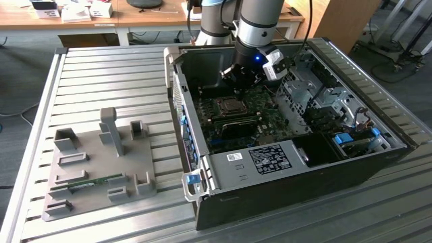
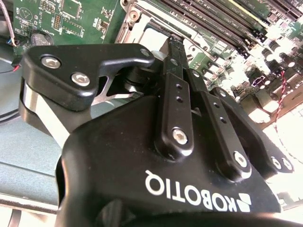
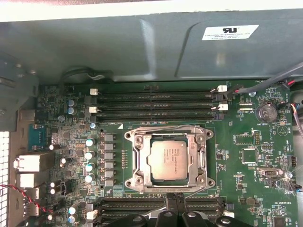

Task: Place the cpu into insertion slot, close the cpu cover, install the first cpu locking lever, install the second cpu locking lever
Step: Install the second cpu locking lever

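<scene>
Inside the open black computer case [image 1: 270,167] on the slatted metal counter [image 1: 101,76], the exterior view shows the end effector [image 1: 240,95] hanging just above the green circuit board [image 1: 266,114]; a grey plastic fixture [image 1: 94,167] lies well apart. The second wrist view shows its black fingers [image 2: 176,61] pressed together, pinching nothing. The first wrist view shows the cpu [image 3: 169,160], flat and silver-grey, seated in the insertion slot [image 3: 140,163], with the cpu cover [image 3: 169,134] framing it.
</scene>
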Tool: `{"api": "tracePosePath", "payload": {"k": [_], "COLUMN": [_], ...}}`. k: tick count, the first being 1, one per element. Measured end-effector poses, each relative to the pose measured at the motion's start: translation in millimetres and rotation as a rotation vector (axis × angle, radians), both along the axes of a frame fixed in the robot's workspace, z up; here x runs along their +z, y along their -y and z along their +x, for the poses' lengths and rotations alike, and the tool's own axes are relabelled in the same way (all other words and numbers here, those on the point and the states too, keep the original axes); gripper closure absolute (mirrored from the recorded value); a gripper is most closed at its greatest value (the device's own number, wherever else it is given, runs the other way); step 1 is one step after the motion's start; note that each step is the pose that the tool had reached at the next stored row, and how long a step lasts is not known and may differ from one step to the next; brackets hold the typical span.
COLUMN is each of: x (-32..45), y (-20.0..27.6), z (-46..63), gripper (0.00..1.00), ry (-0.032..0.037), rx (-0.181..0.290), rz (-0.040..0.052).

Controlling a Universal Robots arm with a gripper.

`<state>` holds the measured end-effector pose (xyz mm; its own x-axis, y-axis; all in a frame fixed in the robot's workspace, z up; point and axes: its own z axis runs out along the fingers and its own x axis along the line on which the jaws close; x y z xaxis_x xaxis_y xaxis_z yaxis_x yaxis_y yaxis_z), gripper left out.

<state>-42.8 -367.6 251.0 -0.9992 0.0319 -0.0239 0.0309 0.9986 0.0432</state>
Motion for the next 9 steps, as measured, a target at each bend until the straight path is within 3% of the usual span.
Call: {"api": "tracePosePath", "payload": {"k": [3, 6, 9], "x": [-0.1, -0.4, -0.3], "y": [0.0, 0.0, 0.0], "z": [0.1, 0.1, 0.1], "gripper": [0.89, 0.89, 0.89], "ry": [-0.0028, -0.0209, -0.0225], "rx": [0.0, 0.0, 0.0], "rz": [0.0001, 0.0001, 0.0]}}
